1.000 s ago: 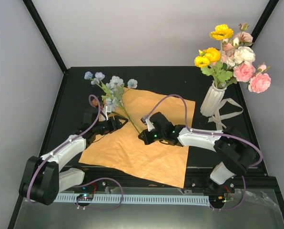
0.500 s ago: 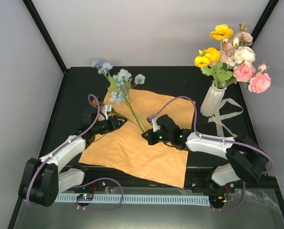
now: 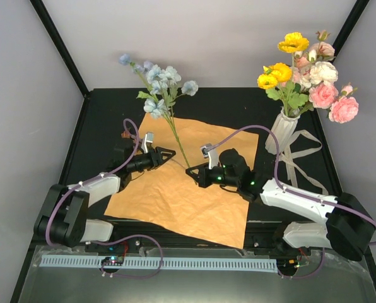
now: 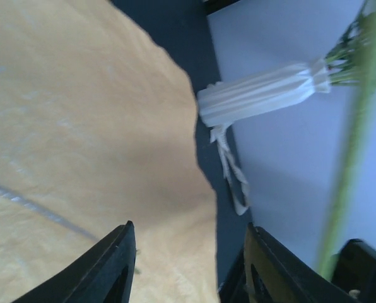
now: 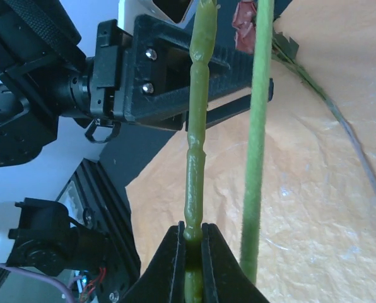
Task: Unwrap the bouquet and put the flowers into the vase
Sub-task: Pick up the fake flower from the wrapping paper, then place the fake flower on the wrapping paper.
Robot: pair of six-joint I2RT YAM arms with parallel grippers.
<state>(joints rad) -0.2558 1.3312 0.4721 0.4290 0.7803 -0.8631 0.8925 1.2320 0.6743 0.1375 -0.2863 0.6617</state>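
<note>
From above, the orange paper [image 3: 175, 202] lies spread flat on the black table [image 3: 99, 126]. The right gripper [image 3: 197, 174] is clamped on the bottom end of the pale blue flower stem [image 3: 175, 136], which stands tilted over the sheet with its blooms at the far edge. The left gripper [image 3: 170, 153] sits just left of that stem, jaws parted around nothing. The white ribbed vase [image 3: 281, 131] stands at the paper's far right corner and holds the yellow, pink and cream flowers [image 3: 308, 72]. The cream ribbon [image 3: 301, 151] lies loose beside it.

In the left wrist view, the two fingers [image 4: 115, 265] stand apart over bare paper. The vase and ribbon lie beyond, and a blurred green stem passes outside the right-hand finger.

In the right wrist view, the fingertips [image 5: 175, 252] pinch the thick green stem. A thinner stem [image 5: 257, 126] runs alongside, and the left gripper's black body fills the space behind both.
</note>
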